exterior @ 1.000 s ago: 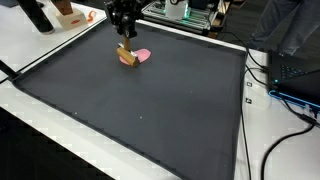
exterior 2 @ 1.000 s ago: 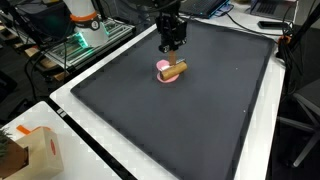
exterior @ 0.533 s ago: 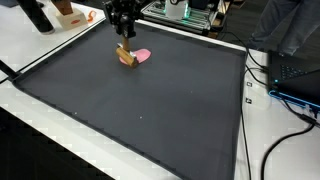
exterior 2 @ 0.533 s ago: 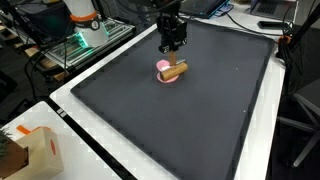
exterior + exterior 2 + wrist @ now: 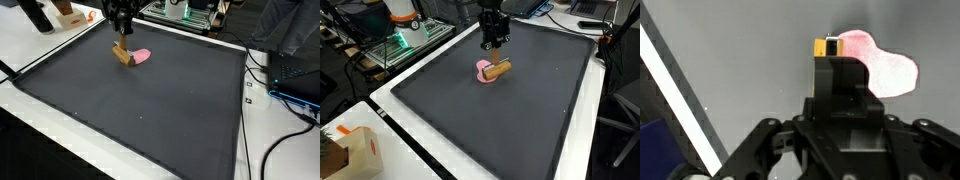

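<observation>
While pincer (image 5: 494,41) hovers, handle gripped, wooden block (image 5: 498,70) is held over pink piece (image 5: 483,70)

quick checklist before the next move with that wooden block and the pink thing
1. Gripper holding the block by its handle in both exterior views: ok.
2. Gripper lined up over the block: ok in the wrist view, where the block shows just past the fingers.
3. Jaws open or shut: gripping the handle.
4. Block held over the pink piece: ok.
5. Pink piece resting on the dark mat, away from its edges: ok.
6. Nothing else close by on the mat: ok.
</observation>
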Robot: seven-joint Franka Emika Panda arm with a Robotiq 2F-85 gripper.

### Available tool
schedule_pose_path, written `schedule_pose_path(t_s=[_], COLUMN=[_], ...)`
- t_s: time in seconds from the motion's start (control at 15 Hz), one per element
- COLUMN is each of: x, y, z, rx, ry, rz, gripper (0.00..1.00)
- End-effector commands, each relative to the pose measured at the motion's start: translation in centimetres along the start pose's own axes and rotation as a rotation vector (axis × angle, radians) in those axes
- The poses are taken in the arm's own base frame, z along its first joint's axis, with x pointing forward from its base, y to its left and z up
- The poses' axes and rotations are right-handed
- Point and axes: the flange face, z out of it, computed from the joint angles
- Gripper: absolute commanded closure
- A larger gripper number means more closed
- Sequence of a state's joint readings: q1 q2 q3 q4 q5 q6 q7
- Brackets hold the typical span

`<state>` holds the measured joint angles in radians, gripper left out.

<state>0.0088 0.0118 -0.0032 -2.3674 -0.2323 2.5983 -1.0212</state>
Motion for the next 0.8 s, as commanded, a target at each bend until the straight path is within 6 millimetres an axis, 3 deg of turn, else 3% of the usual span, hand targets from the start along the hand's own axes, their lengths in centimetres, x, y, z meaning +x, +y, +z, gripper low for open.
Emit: schedule_pose_path(t_s=[0.0, 0.4, 0.73], x=[-0.2, -1.1, -4.2], y=[0.2, 0.5, 1.1], z=[-2.4, -6.2, -9.0], rx=[-0.038, -0.021, 0.099], ry=[0.004, 0.015, 0.038], rz=[0.035, 0.223, 0.43], gripper=[0.76, 0.76, 0.76])
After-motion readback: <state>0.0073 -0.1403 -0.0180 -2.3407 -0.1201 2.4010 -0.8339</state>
